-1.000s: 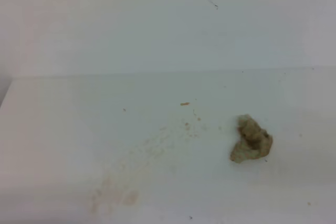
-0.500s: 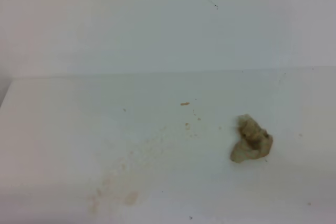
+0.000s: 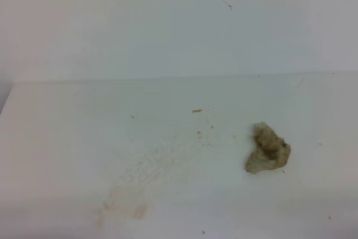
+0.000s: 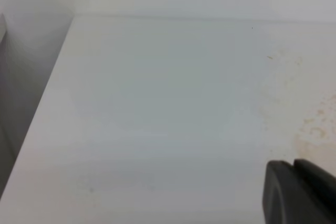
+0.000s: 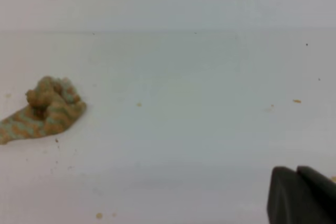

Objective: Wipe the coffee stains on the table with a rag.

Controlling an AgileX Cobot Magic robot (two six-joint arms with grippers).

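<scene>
Rag (image 3: 268, 149) lies free on the desk (image 3: 67, 138); right fingers (image 5: 302, 195) together, left fingers' (image 4: 299, 190) state unclear. Open wide, grab rag, sweep stains (image 3: 131, 197).

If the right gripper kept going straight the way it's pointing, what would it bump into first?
Probably only the bare table. The right gripper is shut and points across white tabletop; the rag lies well off to its left. Depth is hard to judge.

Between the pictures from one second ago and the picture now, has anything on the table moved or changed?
Nothing has visibly changed. The rag lies in the same place on the table, to the right of the coffee stains, and no tool has come into the high view.
</scene>
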